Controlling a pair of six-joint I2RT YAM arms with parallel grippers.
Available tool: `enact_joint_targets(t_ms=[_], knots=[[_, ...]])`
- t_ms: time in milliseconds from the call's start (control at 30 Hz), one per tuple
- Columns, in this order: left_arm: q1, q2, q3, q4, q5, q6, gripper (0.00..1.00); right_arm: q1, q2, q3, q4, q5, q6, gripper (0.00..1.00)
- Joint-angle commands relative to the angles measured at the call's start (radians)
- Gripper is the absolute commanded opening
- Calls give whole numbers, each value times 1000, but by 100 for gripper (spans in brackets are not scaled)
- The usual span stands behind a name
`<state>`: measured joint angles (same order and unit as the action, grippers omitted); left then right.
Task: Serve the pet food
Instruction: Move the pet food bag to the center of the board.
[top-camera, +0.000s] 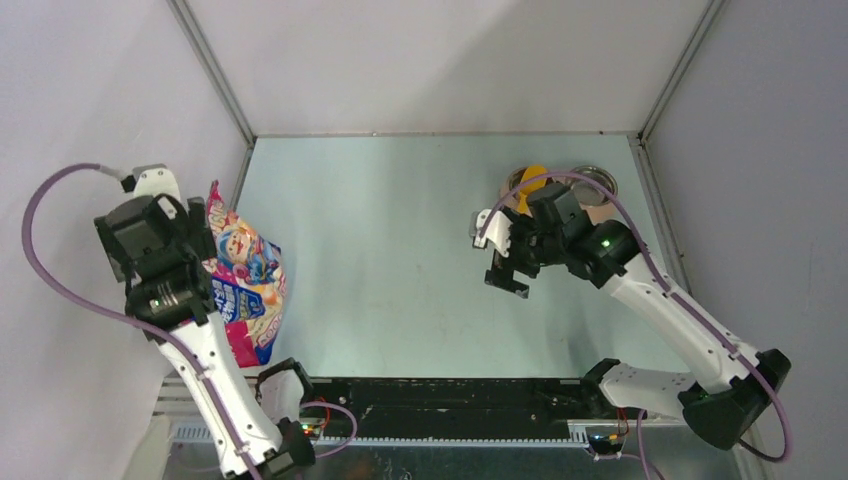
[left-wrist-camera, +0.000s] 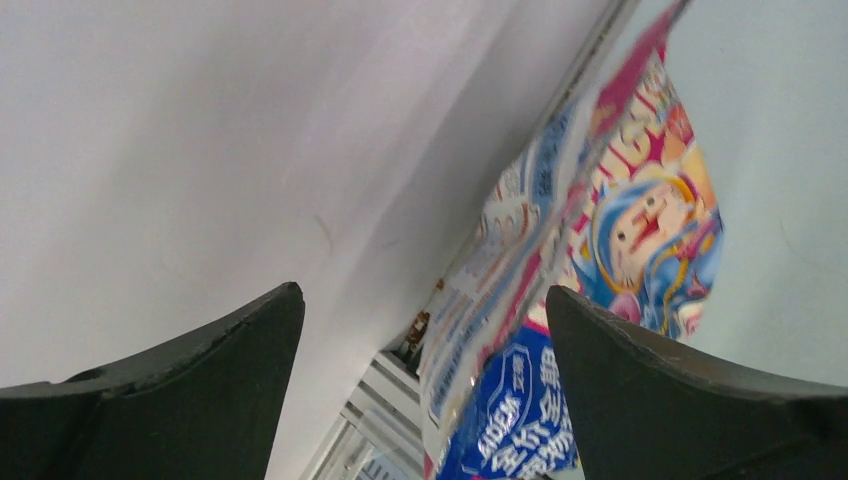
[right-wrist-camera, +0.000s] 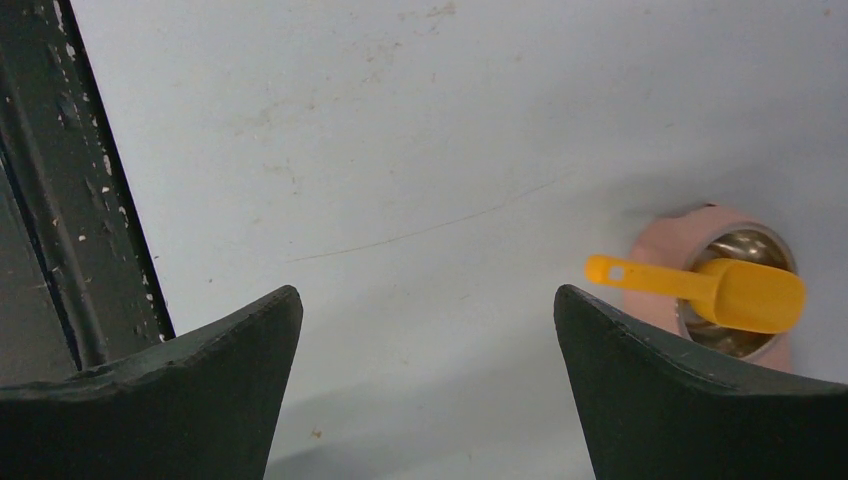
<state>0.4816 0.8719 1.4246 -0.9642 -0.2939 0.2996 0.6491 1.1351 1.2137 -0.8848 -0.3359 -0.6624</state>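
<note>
Hunting for the pet food brings up no loose kibble in any view, and I cannot tell whether any lies in the bowls or the bag. A yellow scoop rests across a metal bowl, cup over the bowl and handle jutting past the rim. The bowl sits in a pink stand near the far right corner of the bench, with a second bowl just beside it. The right gripper hangs over bare bench nearer the middle, fingers spread wide, holding nothing, apart from the scoop. At the bench's left edge a pink-and-blue cartoon bag stands by the wall. The left gripper hovers beside it, fingers spread and empty.
</note>
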Motion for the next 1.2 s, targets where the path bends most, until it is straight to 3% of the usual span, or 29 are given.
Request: enact_joint_targets(t_ms=[0,200,467,600,800,1167], knots=[[77,-170,-52,-50,240,59,98,18,42,37,8,18,3,100],[80,-282,-84,-254,235,99,98,18,56,11,42,10,11,100],[81,-422,-266,-280,107,146,98,19,30,-55,97,9,17,100],[81,-475,-191,-248,63,111,98,20,18,-80,113,2,14,100],[81,-406,-79,-164,-44,44,98,18,8,-95,129,-1,14,99],[81,-471,-282,-239,42,186,98,19,-10,-157,170,12,1,100]])
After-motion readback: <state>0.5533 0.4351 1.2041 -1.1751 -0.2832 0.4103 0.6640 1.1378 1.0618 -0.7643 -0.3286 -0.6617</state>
